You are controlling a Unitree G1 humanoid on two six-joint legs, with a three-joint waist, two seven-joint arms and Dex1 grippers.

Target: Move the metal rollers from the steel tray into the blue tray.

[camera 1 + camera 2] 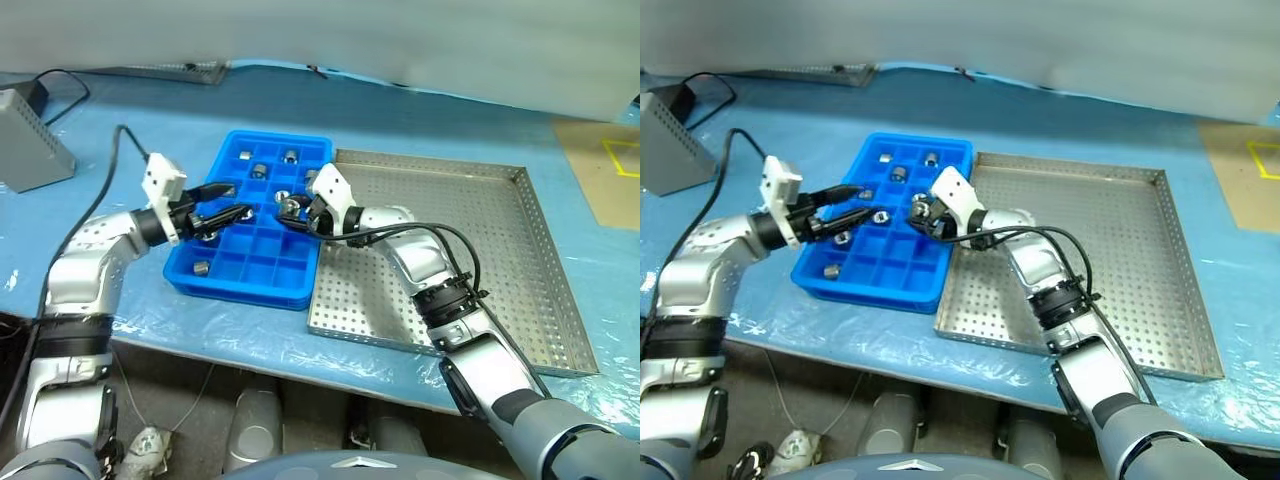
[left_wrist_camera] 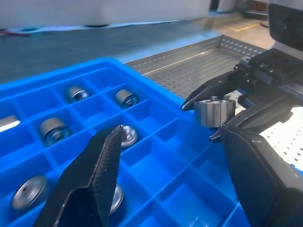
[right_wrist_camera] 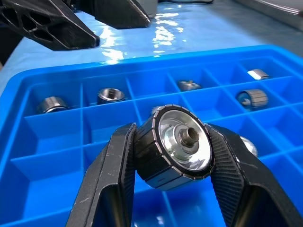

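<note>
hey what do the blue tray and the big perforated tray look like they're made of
Blue tray: probably moulded plastic, given its uniform bright blue colour, glossy sheen and moulded-looking grid of compartments. Steel tray: sheet metal, likely steel, given its shiny grey surface, rows of punched holes and low raised rims.

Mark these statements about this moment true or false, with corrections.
1. The right gripper holds a roller between its fingers. True.
2. The held roller is over the steel tray. False: it is over the blue tray.
3. The left gripper is open and empty. True.
4. The blue tray has no rollers in it. False: several compartments already hold one, such as the roller in a far cell.
5. The two trays sit side by side on the blue-covered table. True.
</note>
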